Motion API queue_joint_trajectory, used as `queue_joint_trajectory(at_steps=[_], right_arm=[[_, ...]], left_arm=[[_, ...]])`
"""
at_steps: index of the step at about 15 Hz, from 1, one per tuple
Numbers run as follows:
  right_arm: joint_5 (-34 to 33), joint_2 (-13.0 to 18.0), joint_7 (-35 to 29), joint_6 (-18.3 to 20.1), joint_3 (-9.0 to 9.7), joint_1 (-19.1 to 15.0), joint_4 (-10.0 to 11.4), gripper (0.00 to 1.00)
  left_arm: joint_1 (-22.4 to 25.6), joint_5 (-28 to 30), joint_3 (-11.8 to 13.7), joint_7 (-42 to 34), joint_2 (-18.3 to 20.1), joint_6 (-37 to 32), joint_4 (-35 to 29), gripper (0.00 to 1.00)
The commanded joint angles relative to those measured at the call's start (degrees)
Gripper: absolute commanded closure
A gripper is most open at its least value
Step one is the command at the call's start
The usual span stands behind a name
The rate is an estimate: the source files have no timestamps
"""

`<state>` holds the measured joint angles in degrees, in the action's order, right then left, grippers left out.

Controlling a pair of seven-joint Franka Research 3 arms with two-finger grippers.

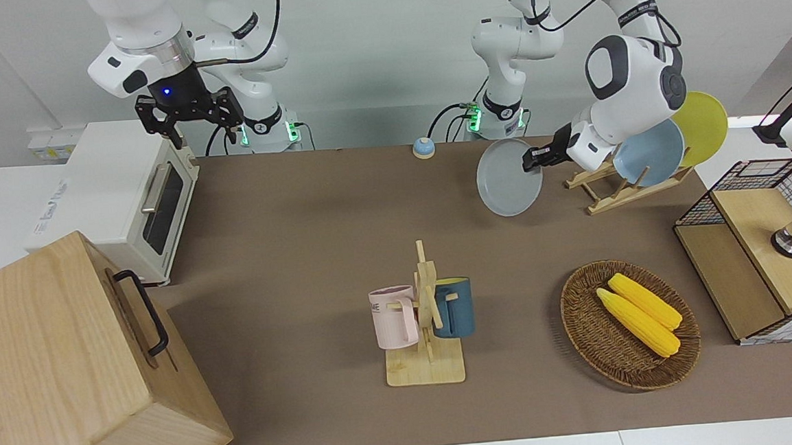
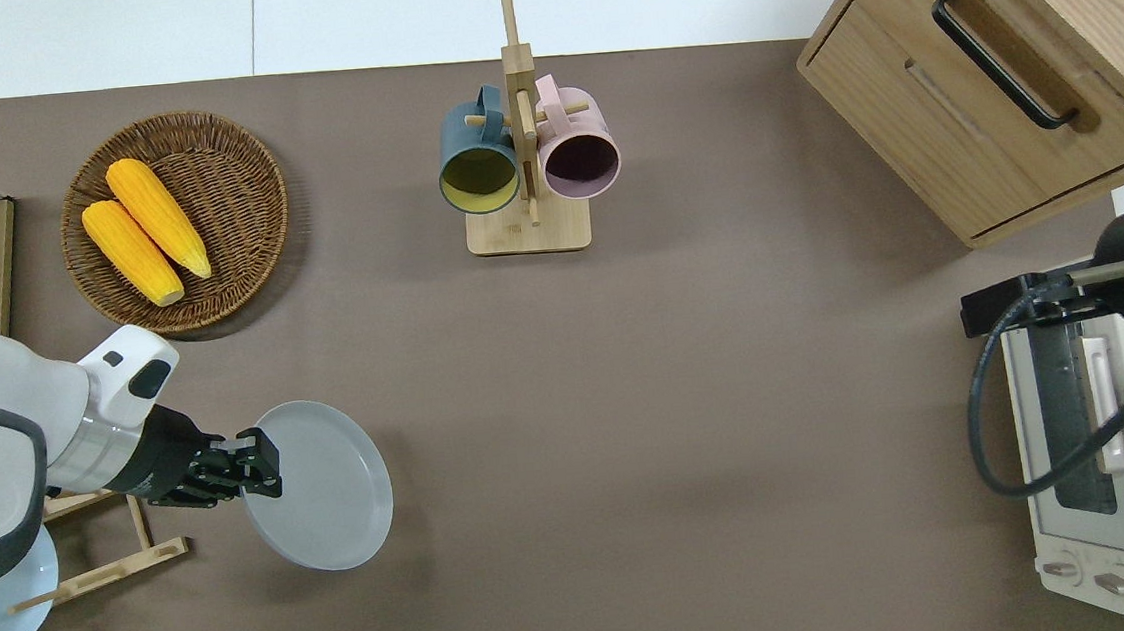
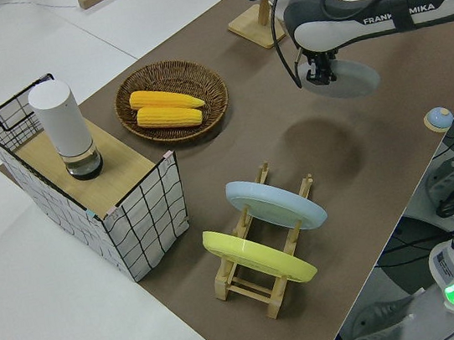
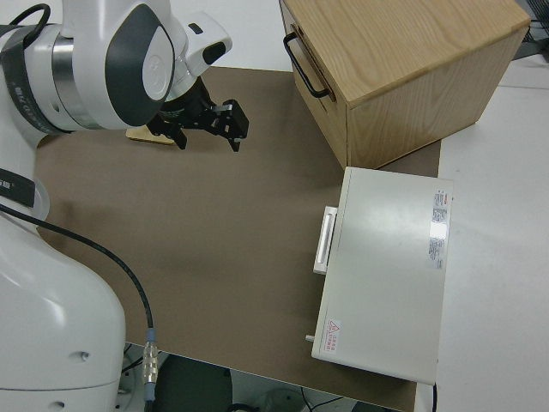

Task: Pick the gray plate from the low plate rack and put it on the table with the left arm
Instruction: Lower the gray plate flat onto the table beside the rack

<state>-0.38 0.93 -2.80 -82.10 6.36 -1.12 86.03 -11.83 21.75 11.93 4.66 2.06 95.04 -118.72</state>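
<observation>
While the left gripper (image 2: 259,476) pinches the gray plate (image 2: 320,485) by its rim, jaws closed on the edge, the plate hangs tilted in the air over bare table (image 2: 689,396), clear of the low rack (image 2: 105,562) beside the gripper. The blue plate (image 1: 653,152) and yellow plate (image 1: 703,124) sit in the rack. With only one edge held, the plate could pivot or slip if lowered quickly, or strike the table rim-first and skid. The right arm is parked, its gripper (image 1: 190,118) spread wide and empty.
</observation>
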Motion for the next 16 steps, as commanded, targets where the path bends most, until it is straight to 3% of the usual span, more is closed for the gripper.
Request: queue_joint_trajectory(at_steps=[1, 9, 10, 12, 14, 16], right_arm=[[1.1, 0.1, -0.5, 0.9, 1.03, -1.4, -0.4, 0.011], [1.1, 0.1, -0.5, 0.9, 1.03, -1.4, -0.4, 0.013], [1.1, 0.1, -0.5, 0.9, 1.03, -1.4, -0.4, 0.013], [1.1, 0.1, -0.5, 0.9, 1.03, -1.4, -0.4, 0.013], [1.1, 0.1, -0.5, 0.9, 1.03, -1.4, -0.4, 0.011], [1.1, 0.1, -0.5, 0.9, 1.03, -1.4, -0.4, 0.013]], left_arm=[[-0.7, 0.6, -0.9, -1.1, -1.5, 3.8, -2.2, 0.96], [-0.7, 0.1, -2.0, -0.9, -2.2, 7.1, -4.0, 0.92], [-0.7, 0.0, -2.0, -0.8, -2.2, 7.1, -4.0, 0.85], [-0.6, -0.7, -2.0, -1.1, -2.2, 7.2, -4.0, 0.39], [-0.6, -0.9, -2.0, -1.1, -2.2, 7.2, -3.9, 0.08], [-0.6, -1.9, -2.0, -1.0, -2.2, 7.1, -3.9, 0.02]])
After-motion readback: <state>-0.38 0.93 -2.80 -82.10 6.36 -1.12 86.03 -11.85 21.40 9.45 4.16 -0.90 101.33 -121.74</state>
